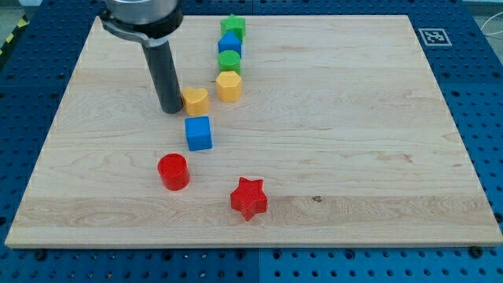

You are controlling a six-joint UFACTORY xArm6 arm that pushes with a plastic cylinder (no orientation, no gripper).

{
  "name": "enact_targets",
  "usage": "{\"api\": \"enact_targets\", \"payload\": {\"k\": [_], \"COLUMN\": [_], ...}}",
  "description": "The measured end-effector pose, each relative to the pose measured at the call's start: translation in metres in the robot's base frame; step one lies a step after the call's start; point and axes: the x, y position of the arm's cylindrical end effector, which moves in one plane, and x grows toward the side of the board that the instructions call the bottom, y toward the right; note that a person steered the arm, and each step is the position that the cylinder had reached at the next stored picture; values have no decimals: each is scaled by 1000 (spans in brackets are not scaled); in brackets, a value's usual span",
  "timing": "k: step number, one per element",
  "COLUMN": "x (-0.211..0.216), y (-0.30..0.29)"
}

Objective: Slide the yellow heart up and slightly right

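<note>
The yellow heart lies on the wooden board, left of centre in the upper half. My tip stands right at the heart's left side, touching or nearly touching it. The dark rod rises from there toward the view's top left. A yellow hexagon block sits just up and right of the heart.
Above the yellow hexagon runs a column: a green round block, a blue block and a green star. A blue cube sits below the heart. A red cylinder and a red star lie lower down.
</note>
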Motion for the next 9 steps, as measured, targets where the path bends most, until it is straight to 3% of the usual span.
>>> {"api": "enact_targets", "payload": {"k": [4, 9], "x": [5, -22], "y": [24, 32]}}
